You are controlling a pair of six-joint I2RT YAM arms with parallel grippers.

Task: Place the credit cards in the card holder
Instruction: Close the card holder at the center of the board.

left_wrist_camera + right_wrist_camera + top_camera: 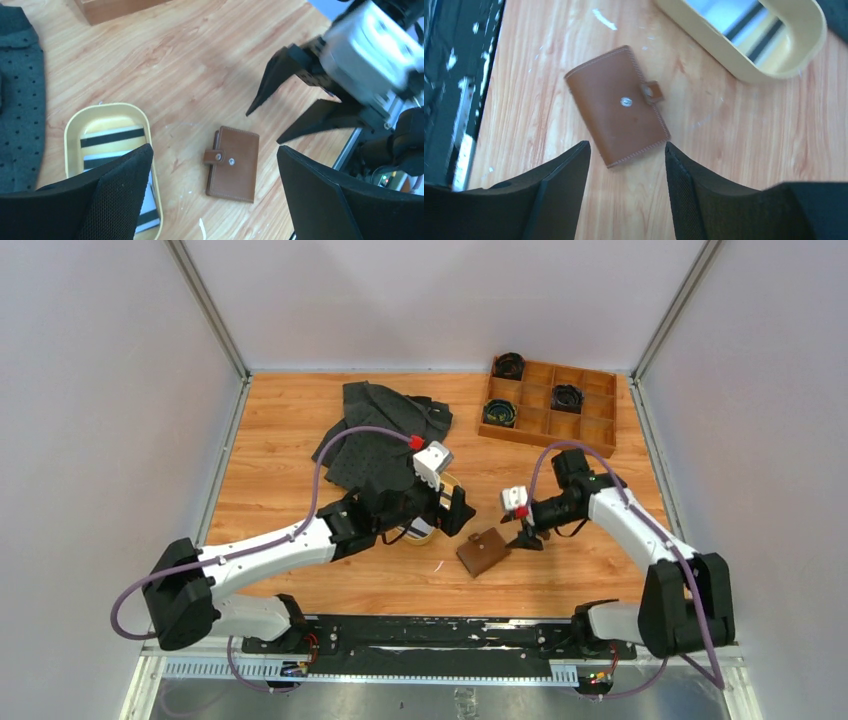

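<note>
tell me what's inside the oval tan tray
Credit cards with dark stripes lie in the tan tray. A finger of the left gripper covers its near end, so their number cannot be told.

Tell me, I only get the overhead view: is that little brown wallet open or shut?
Observer: Folded shut. The left wrist view shows the card holder lying flat, but its strap is not pressed onto the snap stud.
Visitor: Where are the cards?
Observer: In the oval tan tray, mostly hidden from you under the left arm. Striped credit cards lie inside it.
Visitor: Is either claw holding anything?
Observer: No. The right gripper hangs open above the holder, and the left gripper is open too.
</note>
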